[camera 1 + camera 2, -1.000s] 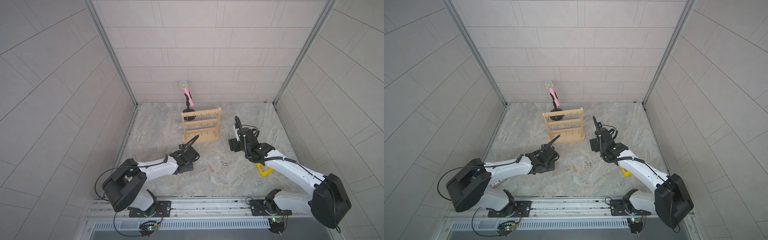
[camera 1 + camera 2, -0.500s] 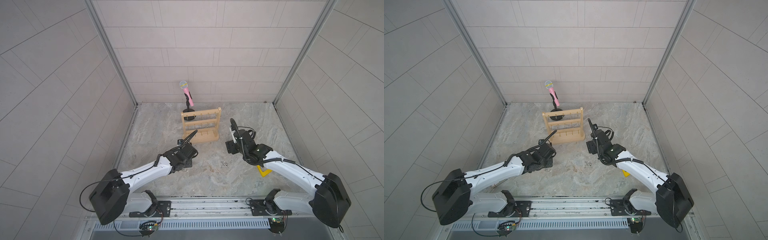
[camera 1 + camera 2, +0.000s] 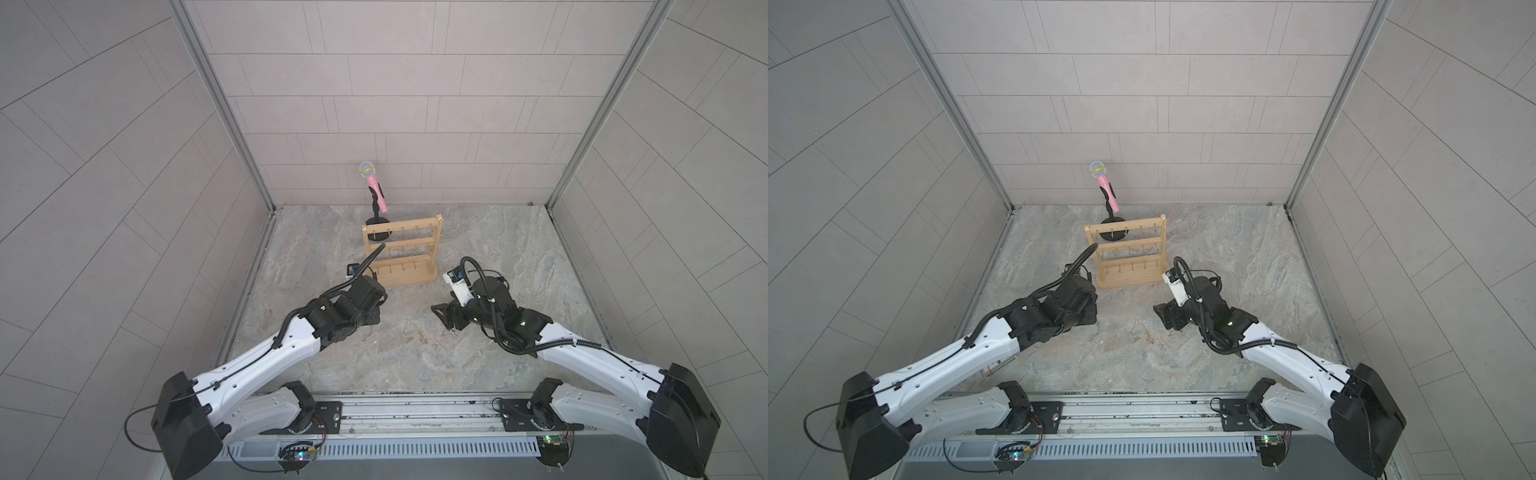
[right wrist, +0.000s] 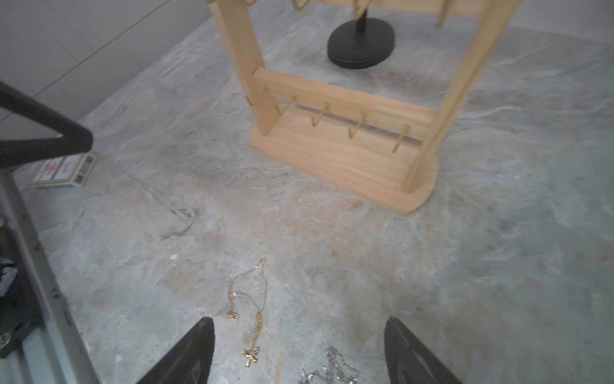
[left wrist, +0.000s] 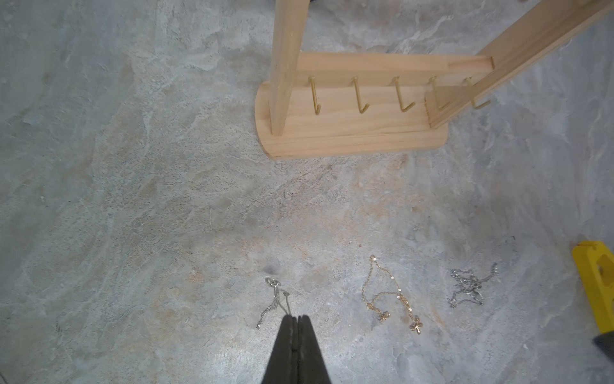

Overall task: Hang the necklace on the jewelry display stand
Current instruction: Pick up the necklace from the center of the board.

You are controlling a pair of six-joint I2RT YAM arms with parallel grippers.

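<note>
The necklace (image 5: 275, 296), a thin silver chain, lies on the counter (image 3: 415, 357) a little in front of the jewelry display stand (image 3: 402, 249), off toward the stand's left post. Part of it runs up to the left hand (image 5: 295, 320), whose fingers are pressed tight together and look to be pinching the chain at their very tips. In the right wrist view a fine strand of it (image 4: 181, 216) slants up off the stone. The stand is upright toward the back middle of the counter, its rounded wooden base (image 5: 349, 133) flat on the surface and brass hooks along its lowest bar. Beside the silver chain, toward the robot's right, lies a gold necklace (image 5: 387, 294) with a small bow pendant, and further right a bunched silver chain (image 5: 466, 287). The three lie apart from one another. The right hand (image 4: 299, 320) is low over these two with its fingers spread wide, holding nothing. Behind the wooden stand there is a pink microphone (image 3: 375, 187) on a black round-footed stand (image 4: 361, 45). A yellow object (image 5: 596, 282) lies on the counter out to the right, and a small printed box (image 4: 63, 168) sits near the left arm.
</note>
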